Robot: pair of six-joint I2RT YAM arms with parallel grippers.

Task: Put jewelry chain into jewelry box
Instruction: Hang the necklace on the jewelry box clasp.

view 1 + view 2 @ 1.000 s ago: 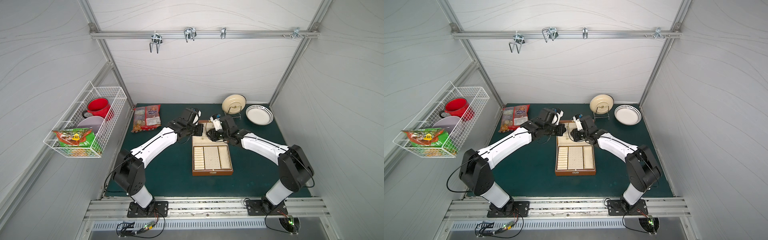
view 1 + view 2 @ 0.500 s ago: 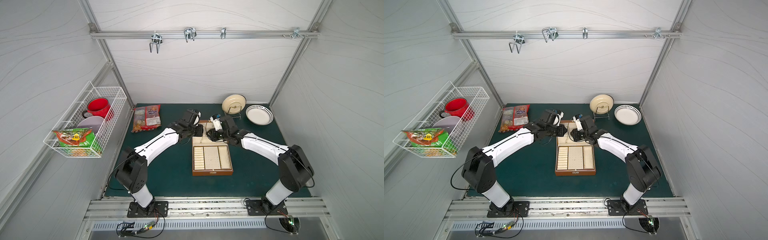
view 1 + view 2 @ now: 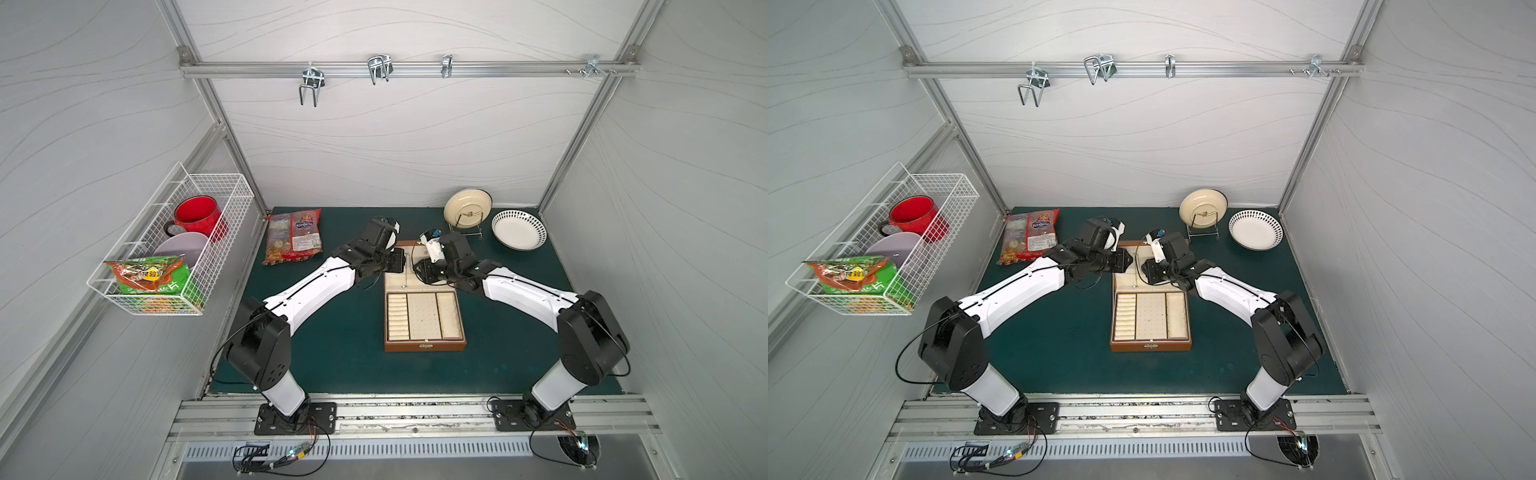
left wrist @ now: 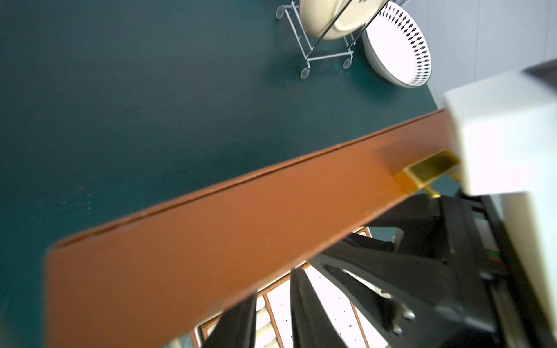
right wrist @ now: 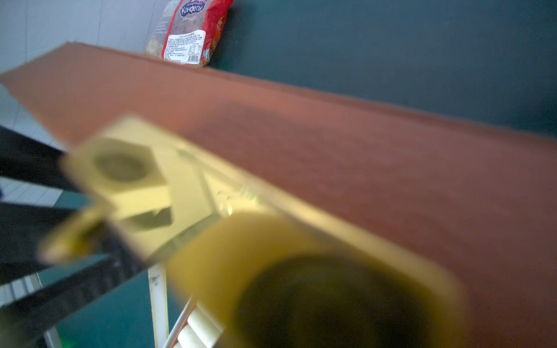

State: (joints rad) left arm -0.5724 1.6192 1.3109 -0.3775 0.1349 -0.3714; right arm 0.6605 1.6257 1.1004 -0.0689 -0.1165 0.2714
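- Lying nearest, flat on the dark green table mat (image 3: 332, 332): base of the brown wood-look rectangular jewelry box (image 3: 424, 345), small gold clasp to the front, cream ring rolls and compartments, no jewellery visible in them.
- Raised at the far side of this base: brown lid (image 4: 241, 226) with cream lining.
- Hanging down this lining as one fine line, small bead near the hinge: very thin silver-coloured jewelry chain (image 3: 409, 268). So inside the box and not on the mat, with its upper end hidden between the claws.
- Probably very light, limp and slippery, easy to tangle or to lose. Better to pinch gently near one end, not in the loose middle.
- Reaching to the lid from one side: black left claw (image 3: 400, 261), fingers (image 4: 304, 307) a little apart in the left wrist view. Nothing seen between them, lid rim just beside.
- Reaching from the opposite side: black right claw (image 3: 1144, 266), close to the lining beside the chain. Opening not possible to tell, as the right wrist view is too blurred. Contact with the chain also unclear.
- Farther back, well apart: cream round plate (image 3: 467, 208) on a wire stand, white patterned bowl (image 3: 519, 230), red candy bag (image 3: 295, 241).
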